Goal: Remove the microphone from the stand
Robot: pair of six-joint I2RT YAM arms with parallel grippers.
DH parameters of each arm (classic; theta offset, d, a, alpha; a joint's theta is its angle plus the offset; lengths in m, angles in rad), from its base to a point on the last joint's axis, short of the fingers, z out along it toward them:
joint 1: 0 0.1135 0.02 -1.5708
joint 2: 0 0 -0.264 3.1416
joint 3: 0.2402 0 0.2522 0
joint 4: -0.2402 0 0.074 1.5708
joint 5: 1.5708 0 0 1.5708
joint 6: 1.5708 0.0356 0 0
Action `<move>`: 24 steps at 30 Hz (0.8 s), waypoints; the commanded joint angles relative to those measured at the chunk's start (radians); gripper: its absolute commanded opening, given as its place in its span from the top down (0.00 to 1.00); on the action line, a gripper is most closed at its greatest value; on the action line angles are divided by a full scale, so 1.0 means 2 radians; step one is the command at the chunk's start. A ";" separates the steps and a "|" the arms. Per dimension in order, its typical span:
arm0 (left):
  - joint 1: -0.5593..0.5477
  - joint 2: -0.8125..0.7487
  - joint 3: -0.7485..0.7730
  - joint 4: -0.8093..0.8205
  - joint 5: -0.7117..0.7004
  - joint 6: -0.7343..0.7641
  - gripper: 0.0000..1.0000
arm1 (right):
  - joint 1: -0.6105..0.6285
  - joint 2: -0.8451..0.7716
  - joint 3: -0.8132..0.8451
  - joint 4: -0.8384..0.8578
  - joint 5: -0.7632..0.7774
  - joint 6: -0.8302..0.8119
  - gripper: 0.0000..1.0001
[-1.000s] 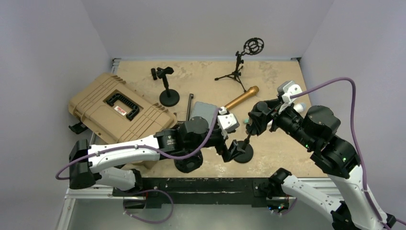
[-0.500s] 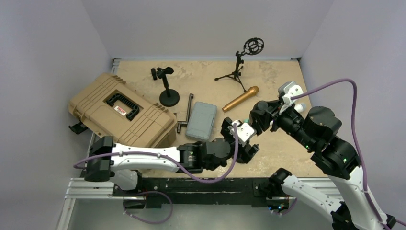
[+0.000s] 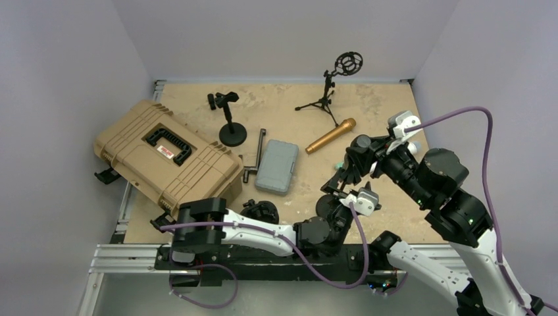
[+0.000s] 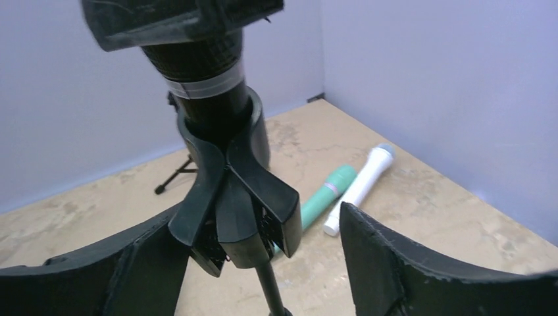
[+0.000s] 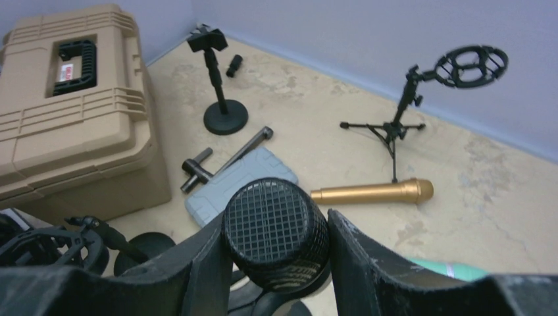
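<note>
— Where's the right gripper (image 5: 278, 260)?
— I have it clamped on the microphone (image 5: 275, 227), by the mesh head, ready to pull. It's not yet out of the stand's clip (image 4: 227, 191).
— And the left gripper (image 4: 263, 283)?
— Jaws apart, straddling that clip without touching. I'd say it's there to brace it.
— Any writing?
— Only a red label (image 3: 166, 151) on the tan case (image 3: 197, 171), too small to read.

- A robotics lab test cell: plain lilac walls (image 3: 276, 33) box in a tan counter (image 3: 276, 105) on three sides.
- A left arm (image 3: 250, 227) and a right arm (image 3: 447, 191), trailing purple cables (image 3: 483, 151), stand at the counter's near edge on an aluminium rail (image 3: 125, 253).
- Staged props lie scattered: a tripod stand (image 3: 324, 92), a gold microphone (image 3: 331, 135) and a tan hard case (image 3: 164, 151).
</note>
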 commanded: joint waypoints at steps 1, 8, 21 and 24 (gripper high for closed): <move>-0.005 0.032 0.058 0.213 -0.040 0.186 0.26 | 0.000 -0.015 -0.007 0.034 0.053 0.064 1.00; 0.001 0.012 0.041 0.154 -0.023 0.145 0.37 | -0.001 -0.010 -0.001 0.037 0.060 0.076 1.00; 0.017 -0.035 -0.001 0.031 -0.001 0.013 0.29 | -0.001 -0.004 0.010 0.035 0.053 0.082 1.00; 0.023 -0.049 -0.008 -0.025 0.013 -0.044 0.36 | 0.000 -0.003 0.010 0.035 0.053 0.083 1.00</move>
